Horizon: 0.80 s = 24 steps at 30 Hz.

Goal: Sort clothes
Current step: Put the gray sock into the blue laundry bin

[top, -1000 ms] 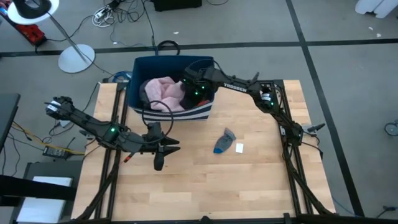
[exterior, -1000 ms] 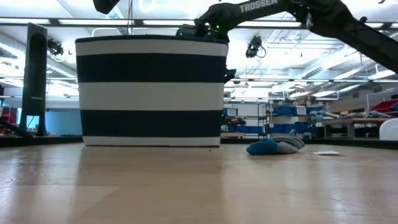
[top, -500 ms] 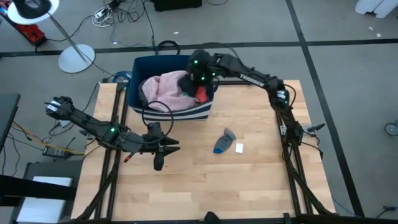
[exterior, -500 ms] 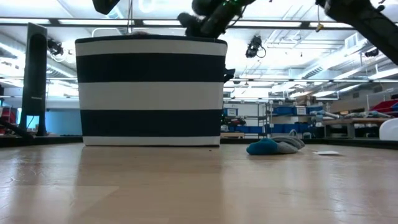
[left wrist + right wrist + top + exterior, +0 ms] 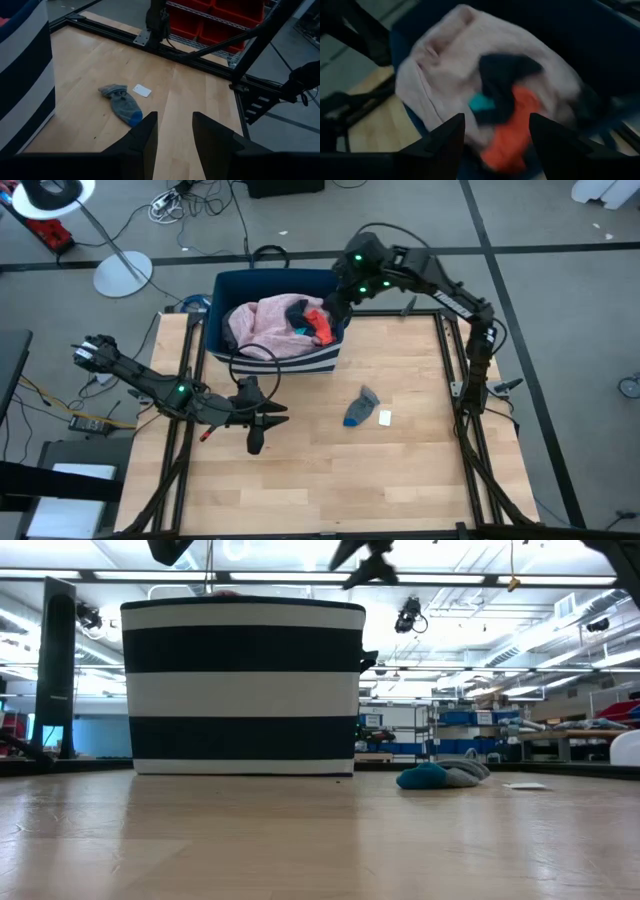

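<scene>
The right gripper (image 5: 337,302) is held above the bin's (image 5: 262,358) right edge, jaws apart and empty, as seen in the right wrist view. The clothes (image 5: 275,324) are piled in the bin: a pink garment (image 5: 445,70), a dark piece (image 5: 505,75) and a red-orange one (image 5: 319,326) on top. A grey sock (image 5: 360,408) with a blue toe is seen on the table (image 5: 400,470) beside a white card (image 5: 386,417). The left gripper (image 5: 268,418) is parked high over the table in front of the bin, jaws apart.

Between the right claw's (image 5: 492,142) parted fingers, a pink garment (image 5: 445,70) lies under dark (image 5: 505,75) and red-orange clothes (image 5: 512,130).
</scene>
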Motion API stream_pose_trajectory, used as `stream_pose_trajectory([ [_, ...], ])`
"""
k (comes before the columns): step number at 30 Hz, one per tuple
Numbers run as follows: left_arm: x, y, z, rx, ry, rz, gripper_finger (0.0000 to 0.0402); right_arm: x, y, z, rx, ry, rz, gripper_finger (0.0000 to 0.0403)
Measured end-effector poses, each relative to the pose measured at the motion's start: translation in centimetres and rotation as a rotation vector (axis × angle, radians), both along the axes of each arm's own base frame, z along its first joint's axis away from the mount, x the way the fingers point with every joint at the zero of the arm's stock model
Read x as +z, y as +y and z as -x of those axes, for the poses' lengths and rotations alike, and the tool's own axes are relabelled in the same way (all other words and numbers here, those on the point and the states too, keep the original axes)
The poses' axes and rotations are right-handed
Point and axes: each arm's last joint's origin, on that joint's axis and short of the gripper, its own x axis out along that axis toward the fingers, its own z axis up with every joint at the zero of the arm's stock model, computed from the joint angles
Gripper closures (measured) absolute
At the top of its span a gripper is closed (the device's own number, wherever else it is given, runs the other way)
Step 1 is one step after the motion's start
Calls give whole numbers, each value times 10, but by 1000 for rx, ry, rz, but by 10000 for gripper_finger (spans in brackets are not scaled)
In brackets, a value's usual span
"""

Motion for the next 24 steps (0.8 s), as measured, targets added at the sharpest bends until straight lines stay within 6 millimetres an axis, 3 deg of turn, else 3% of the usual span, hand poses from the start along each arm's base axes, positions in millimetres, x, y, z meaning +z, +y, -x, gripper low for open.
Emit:
stream_pose_trajectory([
  [12,-1,1,0,29,7,-17,275,23,45,73,-110,247,-62,183],
  [18,-3,2,1,29,26,-27,275,23,81,75,-109,258,-51,187],
  [24,-3,2,1,26,25,-35,275,-11,118,77,-142,396,-55,194],
])
